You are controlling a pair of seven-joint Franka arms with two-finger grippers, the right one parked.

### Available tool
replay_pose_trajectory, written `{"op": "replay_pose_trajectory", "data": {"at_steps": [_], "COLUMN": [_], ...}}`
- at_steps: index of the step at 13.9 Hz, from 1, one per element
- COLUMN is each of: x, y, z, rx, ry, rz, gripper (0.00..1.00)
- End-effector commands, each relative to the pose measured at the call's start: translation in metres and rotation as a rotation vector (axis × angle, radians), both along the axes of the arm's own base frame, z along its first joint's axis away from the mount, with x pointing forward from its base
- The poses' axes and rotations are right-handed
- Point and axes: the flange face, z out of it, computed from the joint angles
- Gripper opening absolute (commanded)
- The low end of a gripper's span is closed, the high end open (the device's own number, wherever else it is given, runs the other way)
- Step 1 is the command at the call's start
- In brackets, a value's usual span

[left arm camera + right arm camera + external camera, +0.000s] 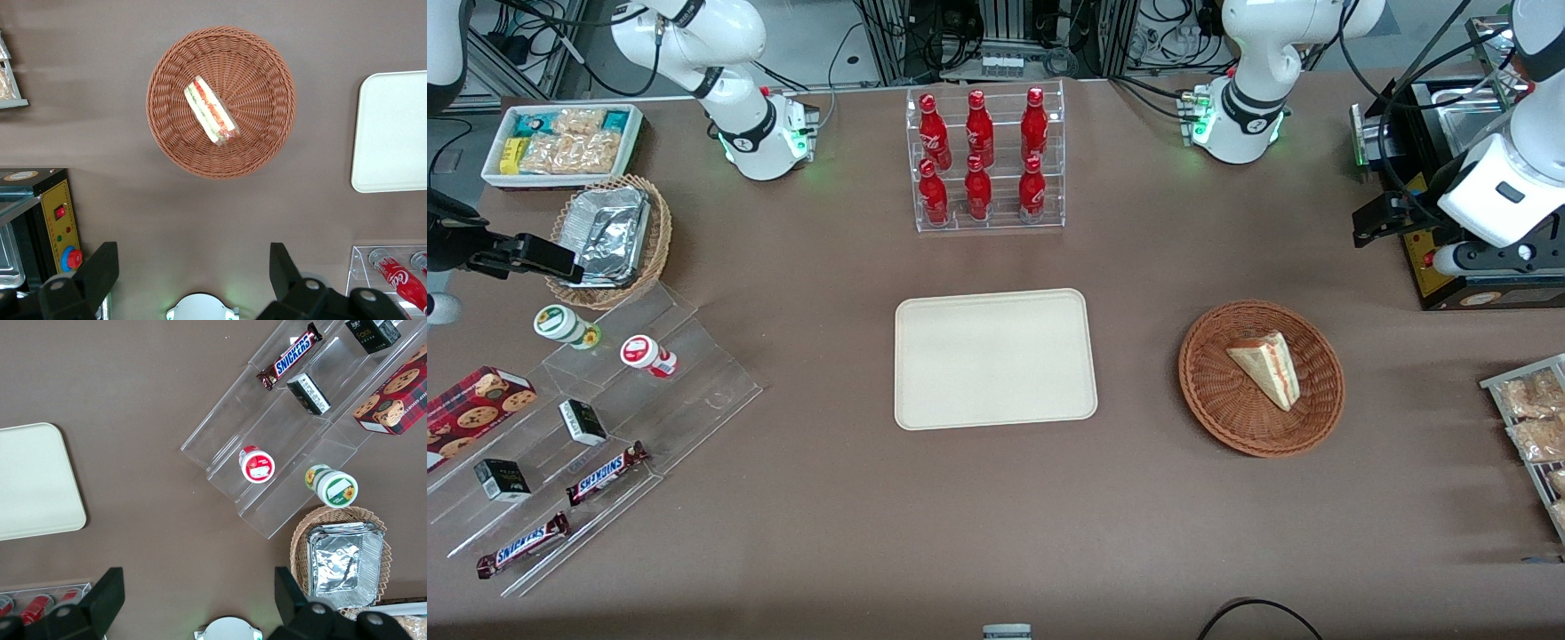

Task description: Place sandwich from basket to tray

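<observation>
- The tray [995,358] lies bare at the middle of the table: a flat cream-beige rectangle with rounded corners and a low rim, its surface smooth and matte. Nothing has been delivered to it yet.
- The basket [1261,378] sits well apart from the tray, toward the working arm's end of the table. It is round, shallow, reddish-brown wicker, its weave radiating from the centre.
- The sandwich [1267,366] rests inside the basket near its middle: a triangular wedge of pale bread, with red, orange and green filling layers showing on its cut side [211,111]. It looks soft, so I judge a gentle squeeze is called for.
- The gripper [1385,216] hangs high above the table, farther from the front camera than the basket; its fingers [99,267] are spread wide and hold nothing.
- The task seems at its opening step, the approach. Next, the claw must travel over the basket, descend, and straddle the wedge across its bread faces.
</observation>
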Motion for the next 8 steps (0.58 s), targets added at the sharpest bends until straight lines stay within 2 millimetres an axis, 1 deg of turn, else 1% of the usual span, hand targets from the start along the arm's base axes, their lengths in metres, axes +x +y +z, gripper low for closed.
{"op": "replay_pose_trajectory", "data": {"at_steps": [1,2,4,6,8], "x": [0.004,0.005,0.007,0.018,0.023], "y": [-0.002,-0.003,-0.001,-0.002,-0.003], "z": [0.007,0.007,0.000,-0.019,-0.045], "rx": [0.005,0.003,-0.006,-0.009,-0.010], "ry": [-0.020,-0.025,-0.019,-0.028,-0.037], "rz": [-0.021,-0.023,-0.020,-0.017,-0.017], "gripper": [1.00,1.00,1.00,1.00,1.00]}}
